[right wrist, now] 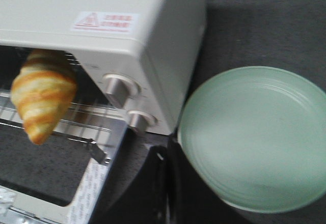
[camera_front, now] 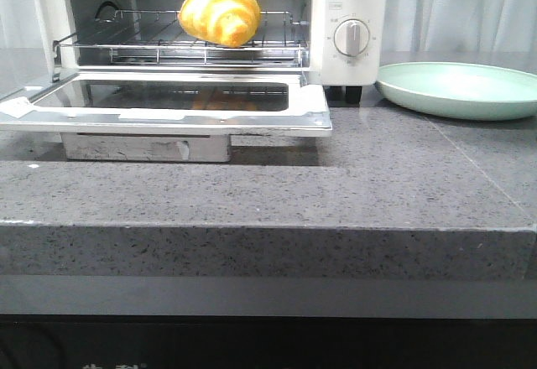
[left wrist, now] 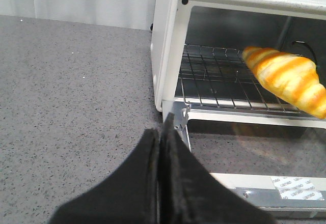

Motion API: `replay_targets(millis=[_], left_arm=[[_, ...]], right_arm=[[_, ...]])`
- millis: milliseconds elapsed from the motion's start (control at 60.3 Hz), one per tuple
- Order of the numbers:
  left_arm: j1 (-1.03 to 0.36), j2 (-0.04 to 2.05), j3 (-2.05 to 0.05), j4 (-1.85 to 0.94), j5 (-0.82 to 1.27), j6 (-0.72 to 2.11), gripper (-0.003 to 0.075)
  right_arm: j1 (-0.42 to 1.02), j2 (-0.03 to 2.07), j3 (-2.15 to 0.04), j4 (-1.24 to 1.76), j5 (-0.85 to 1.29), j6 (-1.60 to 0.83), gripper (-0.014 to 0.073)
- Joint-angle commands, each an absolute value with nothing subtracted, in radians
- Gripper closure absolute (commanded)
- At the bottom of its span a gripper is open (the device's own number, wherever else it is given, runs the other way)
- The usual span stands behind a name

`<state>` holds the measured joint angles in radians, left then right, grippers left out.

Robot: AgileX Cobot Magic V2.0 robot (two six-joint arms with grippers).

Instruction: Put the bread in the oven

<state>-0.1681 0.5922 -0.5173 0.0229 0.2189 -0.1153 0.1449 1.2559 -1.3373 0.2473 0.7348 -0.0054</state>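
On oven (camera_front: pixel 348 67) rack: bread (camera_front: pixel 220 13), door down; both jaws closed, empty.

Bread (camera_front: pixel 221 14) yellow w/ orange stripes; oven (camera_front: pixel 348 17) white; plate (camera_front: pixel 461 90) pale green.

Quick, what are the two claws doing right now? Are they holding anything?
Left gripper: closed, holding nothing.
Right gripper: closed, holding nothing. The bread already sits on the oven rack.
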Motion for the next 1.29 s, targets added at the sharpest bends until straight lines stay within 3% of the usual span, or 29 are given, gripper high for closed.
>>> replay_targets(millis=[0,348,514,713,1276], left_arm=[[-0.166,0.591,-0.544,0.022,0.136,-0.125,0.0741],[-0.166,0.591,-0.544,0.022,0.136,-0.125,0.0741],[-0.166,0.591,-0.544,0.022,0.136,-0.125,0.0741],[-0.166,0.591,-0.544,0.022,0.136,-0.125,0.0741],[-0.166,0.591,-0.544,0.022,0.136,-0.125,0.0741]], right_arm=[[0.110,1.144,-1.278,0.216,0.660,-0.016,0.0660],[0.109,0.689,-0.705,0.185,0.297,-0.017,0.0660],[0.109,0.498,-0.530,0.157,0.216,-0.017,0.0660],[0.109,0.401,-0.459,0.154,0.220,-0.017,0.0660],[0.109,0.400,-0.458,0.154,0.226,-0.017,0.0660]])
